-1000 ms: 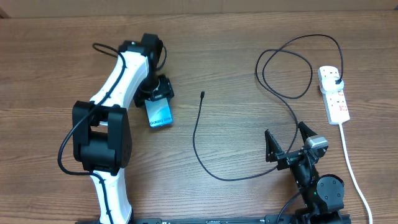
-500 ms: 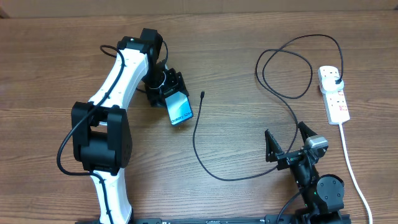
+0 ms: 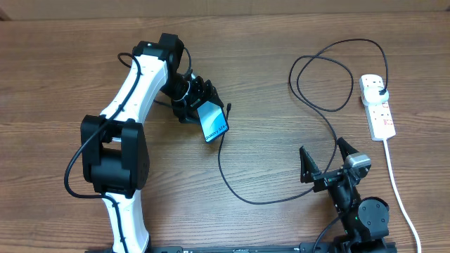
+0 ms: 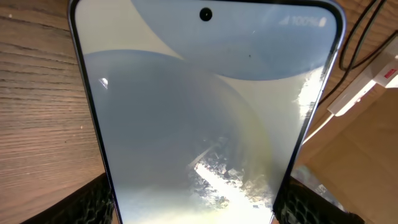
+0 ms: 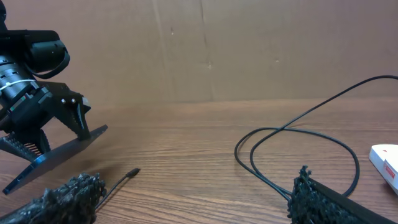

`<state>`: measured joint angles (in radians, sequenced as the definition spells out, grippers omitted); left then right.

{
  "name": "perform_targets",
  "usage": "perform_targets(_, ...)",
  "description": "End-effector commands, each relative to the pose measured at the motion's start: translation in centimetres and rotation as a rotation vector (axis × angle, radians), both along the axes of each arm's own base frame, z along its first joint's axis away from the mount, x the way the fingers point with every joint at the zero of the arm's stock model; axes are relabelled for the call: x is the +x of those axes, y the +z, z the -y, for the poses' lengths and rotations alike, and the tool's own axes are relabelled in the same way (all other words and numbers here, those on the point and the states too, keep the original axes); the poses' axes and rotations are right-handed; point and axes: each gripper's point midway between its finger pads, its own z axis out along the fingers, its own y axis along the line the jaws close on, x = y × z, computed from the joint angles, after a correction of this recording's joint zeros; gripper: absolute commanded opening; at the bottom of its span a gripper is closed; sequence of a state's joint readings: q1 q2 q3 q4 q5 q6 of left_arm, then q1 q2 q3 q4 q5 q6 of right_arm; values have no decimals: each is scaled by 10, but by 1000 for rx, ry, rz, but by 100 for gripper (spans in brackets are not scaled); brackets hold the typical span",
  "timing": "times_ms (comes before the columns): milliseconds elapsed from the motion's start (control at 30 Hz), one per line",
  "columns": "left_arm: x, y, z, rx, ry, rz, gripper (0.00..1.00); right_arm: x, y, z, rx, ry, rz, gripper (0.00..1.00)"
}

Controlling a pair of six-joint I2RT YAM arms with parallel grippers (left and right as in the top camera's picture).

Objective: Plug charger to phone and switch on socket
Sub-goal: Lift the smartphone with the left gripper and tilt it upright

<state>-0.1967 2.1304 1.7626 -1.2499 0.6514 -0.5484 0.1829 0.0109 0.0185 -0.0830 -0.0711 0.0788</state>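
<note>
My left gripper (image 3: 199, 105) is shut on the phone (image 3: 214, 122), gripping its long sides and holding it tilted above the table, screen up. The light-blue screen fills the left wrist view (image 4: 199, 112). In the right wrist view the phone (image 5: 53, 155) shows edge-on at the left. The charger cable (image 3: 232, 172) lies looped on the table; its connector tip (image 3: 229, 107) rests just right of the phone and also shows in the right wrist view (image 5: 129, 173). Its black plug (image 3: 380, 91) sits in the white socket strip (image 3: 377, 106) at the far right. My right gripper (image 3: 325, 163) is open and empty near the front edge.
The socket's white cord (image 3: 397, 190) runs down the right side toward the front edge, beside my right arm. Cable loops (image 3: 330, 74) lie between the phone and the socket. A cardboard wall (image 5: 199, 50) stands behind the table.
My left gripper has carried the phone to the right, turning it, up to the charger's connector tip. The right arm has not moved.
</note>
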Motion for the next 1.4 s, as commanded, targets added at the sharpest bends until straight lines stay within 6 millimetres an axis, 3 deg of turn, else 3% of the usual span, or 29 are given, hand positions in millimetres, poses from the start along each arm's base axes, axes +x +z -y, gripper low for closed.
perform_targets(0, 5, 16, 9, -53, 2, 21, 45, 0, -3, 1, 2, -6, 0, 100)
perform_targets(200, 3, 16, 9, -54, 3, 12, 49, 0, -3, 1, 2, -6, 0, 100)
perform_targets(467, 0, 29, 23, -153, 40, -40, 54, 0, -3, 1, 2, -6, 0, 100)
perform_targets(733, -2, 38, 31, -196, 136, -147, 52, 0, -3, 1, 2, -6, 0, 100)
perform_targets(1033, -8, 61, 46, -329, 195, -277, 50, 0, -3, 1, 2, -6, 0, 100)
perform_targets(1367, -11, 99, 62, -542, 226, -415, 51, 0, -3, 1, 2, -6, 0, 100)
